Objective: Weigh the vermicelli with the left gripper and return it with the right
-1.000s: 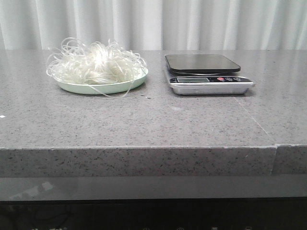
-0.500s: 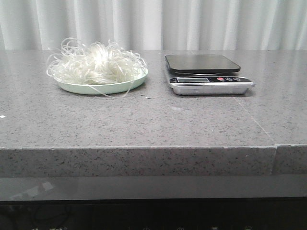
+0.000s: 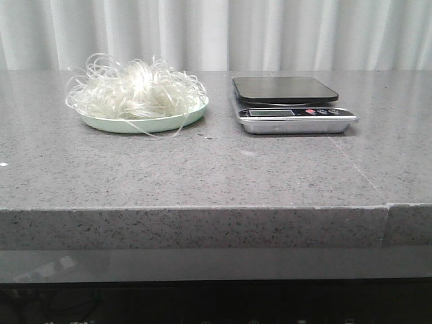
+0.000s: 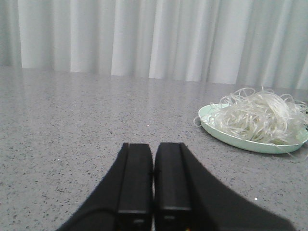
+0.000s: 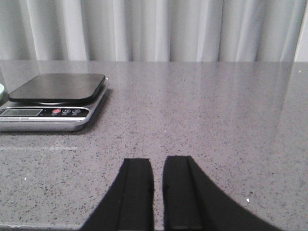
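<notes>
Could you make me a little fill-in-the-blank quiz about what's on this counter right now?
1. The vermicelli is heaped on a pale ____ plate.
2. In the front view, the kitchen scale stands to the ____ of the plate.
3. The scale's dark weighing platform has ____ on it.
4. The left gripper has its fingers pressed together and holds ____.

Missing words: green; right; nothing; nothing

Grey speckled stone countertop (image 3: 202, 175), seam near right edge; pale pleated curtain (image 3: 216, 34) behind; soft even light.
</notes>
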`<control>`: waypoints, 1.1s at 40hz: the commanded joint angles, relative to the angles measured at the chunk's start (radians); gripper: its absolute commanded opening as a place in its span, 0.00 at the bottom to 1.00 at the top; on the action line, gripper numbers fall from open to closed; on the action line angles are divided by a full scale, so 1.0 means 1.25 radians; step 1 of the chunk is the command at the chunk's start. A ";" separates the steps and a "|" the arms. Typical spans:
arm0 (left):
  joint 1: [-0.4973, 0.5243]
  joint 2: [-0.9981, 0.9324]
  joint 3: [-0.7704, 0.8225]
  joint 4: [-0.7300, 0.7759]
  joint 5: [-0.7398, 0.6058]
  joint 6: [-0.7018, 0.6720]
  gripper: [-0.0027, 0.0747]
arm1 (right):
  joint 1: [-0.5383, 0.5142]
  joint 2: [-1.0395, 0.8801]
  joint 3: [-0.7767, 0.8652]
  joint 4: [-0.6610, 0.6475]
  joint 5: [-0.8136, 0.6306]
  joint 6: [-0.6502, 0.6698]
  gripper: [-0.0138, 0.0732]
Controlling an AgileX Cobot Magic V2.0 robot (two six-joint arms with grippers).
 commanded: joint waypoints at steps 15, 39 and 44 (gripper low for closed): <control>0.003 -0.017 0.030 0.000 -0.069 -0.003 0.24 | 0.001 -0.014 -0.001 -0.008 -0.061 -0.002 0.43; 0.003 -0.017 0.030 0.000 -0.069 -0.003 0.24 | 0.001 -0.014 -0.001 -0.008 -0.049 -0.002 0.33; 0.003 -0.017 0.030 0.000 -0.069 -0.003 0.24 | 0.001 -0.013 -0.001 -0.008 -0.049 -0.002 0.33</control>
